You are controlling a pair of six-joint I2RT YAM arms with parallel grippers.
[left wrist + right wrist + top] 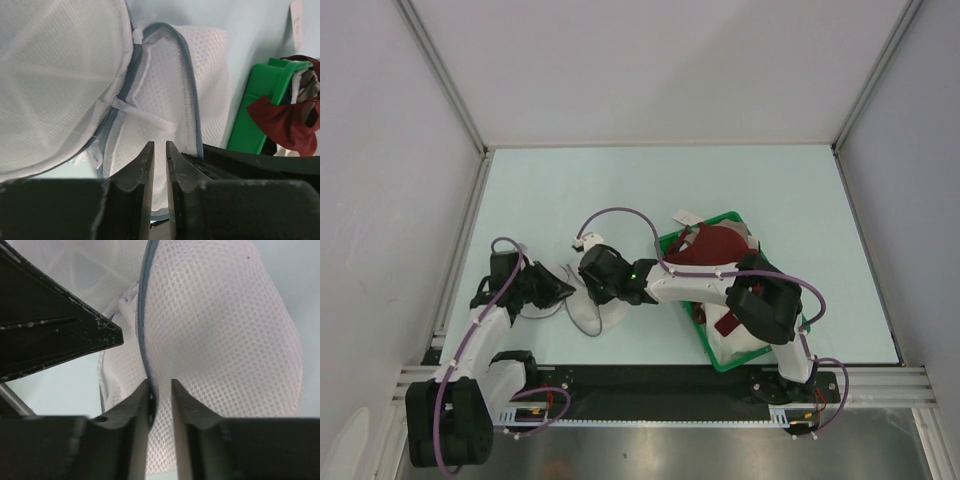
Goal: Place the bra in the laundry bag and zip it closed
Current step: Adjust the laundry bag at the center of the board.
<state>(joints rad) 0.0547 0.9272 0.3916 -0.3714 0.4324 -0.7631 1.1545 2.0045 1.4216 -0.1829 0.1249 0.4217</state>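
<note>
The white mesh laundry bag [588, 318] lies on the table between the two arms, its dark zipper rim showing in the left wrist view [187, 85]. My left gripper [570, 290] [160, 149] has its jaws slightly open above the bag's fabric. My right gripper [590, 296] [160, 385] is closing on the mesh [215, 315] right at the zipper rim. The maroon bra [715, 245] [285, 125] lies in the green basket, away from both grippers.
The green plastic basket [712, 352] [252, 110] stands right of the bag, under my right arm, with white and dark garments in it. A white tag [682, 215] hangs over its far rim. The two grippers are close together over the bag.
</note>
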